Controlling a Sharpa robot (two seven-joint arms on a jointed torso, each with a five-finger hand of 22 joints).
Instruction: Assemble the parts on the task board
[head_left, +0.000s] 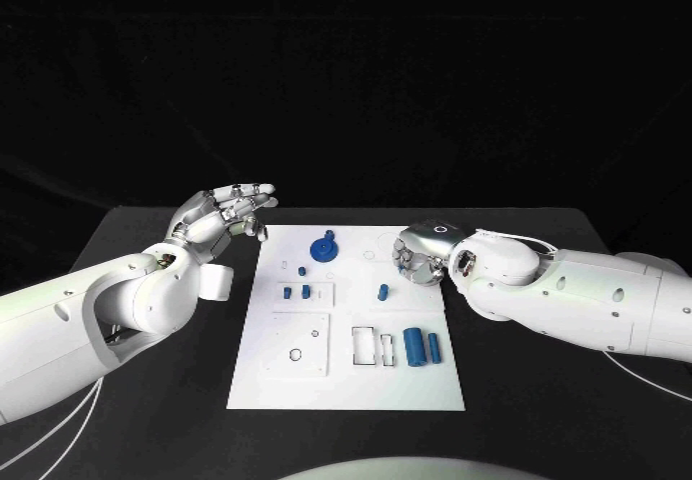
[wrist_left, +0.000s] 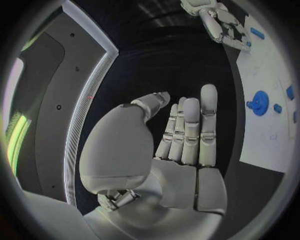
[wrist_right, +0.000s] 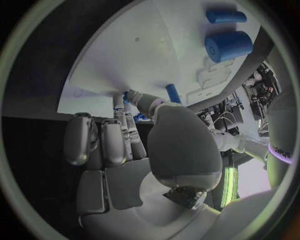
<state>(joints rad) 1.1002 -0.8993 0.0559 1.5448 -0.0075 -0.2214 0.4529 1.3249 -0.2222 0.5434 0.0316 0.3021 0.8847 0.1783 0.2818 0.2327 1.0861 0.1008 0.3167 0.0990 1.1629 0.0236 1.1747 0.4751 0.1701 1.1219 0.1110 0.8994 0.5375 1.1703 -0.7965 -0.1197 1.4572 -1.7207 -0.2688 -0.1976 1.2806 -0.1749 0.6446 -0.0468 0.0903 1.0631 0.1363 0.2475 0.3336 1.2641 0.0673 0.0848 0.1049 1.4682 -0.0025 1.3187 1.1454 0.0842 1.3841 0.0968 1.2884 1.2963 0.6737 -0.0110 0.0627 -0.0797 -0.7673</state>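
Observation:
The white task board (head_left: 346, 375) lies in the middle of the table. On it are a round blue part (head_left: 325, 247), three small blue parts (head_left: 297, 292), a short blue peg (head_left: 384, 292), a thick blue cylinder (head_left: 415, 346) and a thin one (head_left: 434, 346). My left hand (head_left: 224, 215) hangs beside the board's far left corner, fingers straight and close together, holding nothing (wrist_left: 181, 135). My right hand (head_left: 426, 250) is low over the board's far right part. Its thumb and some fingers reach down close to the peg (wrist_right: 173, 93), while others are curled. A speck of blue shows at the thumb tip; whether it is pinched is unclear.
The board has cut-out slots (head_left: 372, 345) beside the cylinders and a square recess (head_left: 300, 343) on its left half. Black table (head_left: 159, 420) surrounds the board on all sides.

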